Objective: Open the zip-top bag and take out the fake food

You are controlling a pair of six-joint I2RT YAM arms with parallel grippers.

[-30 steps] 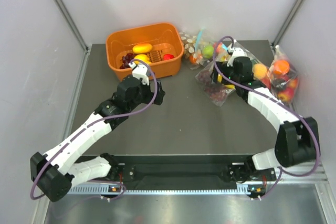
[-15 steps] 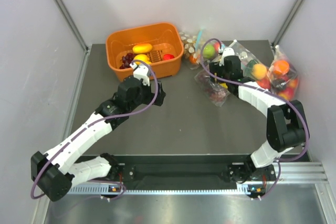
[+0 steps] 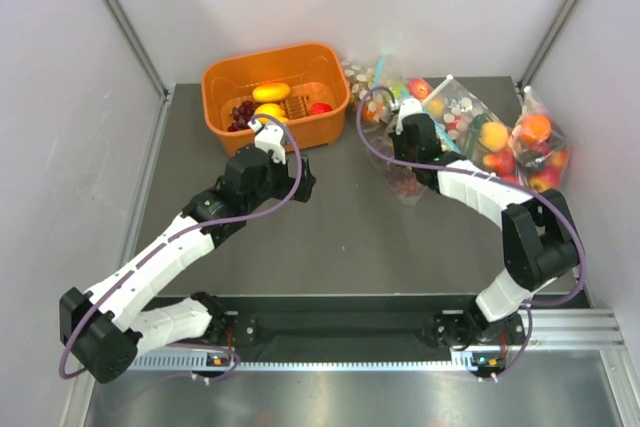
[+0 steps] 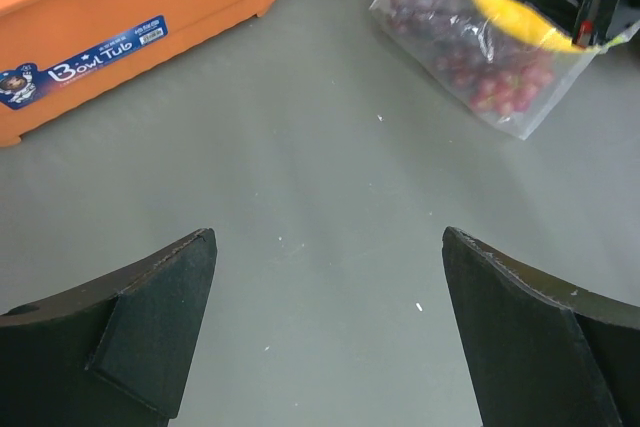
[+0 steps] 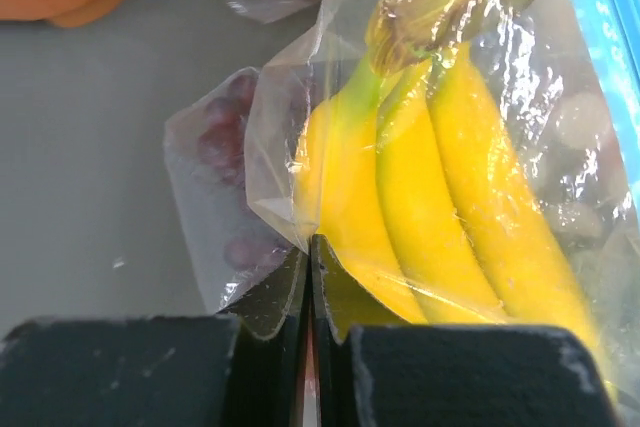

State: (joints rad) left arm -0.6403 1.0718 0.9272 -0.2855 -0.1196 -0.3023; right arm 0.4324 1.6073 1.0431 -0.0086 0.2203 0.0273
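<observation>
The zip-top bag (image 3: 405, 182) lies right of the table's middle, clear and crinkly, with its blue zip strip (image 5: 605, 37) along one side. Through the plastic show yellow bananas (image 5: 450, 177) and dark purple grapes (image 5: 215, 142). My right gripper (image 5: 311, 239) is shut, its fingertips pinching a fold of the bag's plastic just beside the bananas. The top view has this gripper (image 3: 406, 155) right over the bag. My left gripper (image 4: 325, 237) stands wide open over bare table, well short of the bag (image 4: 480, 57), with nothing between its fingers.
An orange tub (image 3: 215, 77) with several fruits stands at the back left, its wall (image 4: 150, 7) close ahead of my left gripper. Other clear bags of fruit crowd the back right: a white-dotted one (image 3: 465, 107) and one with red and orange fruits (image 3: 535, 152).
My right gripper has swung left over the bag and gone from open to shut on its plastic. The bag has shifted slightly left. The left arm has not moved.
</observation>
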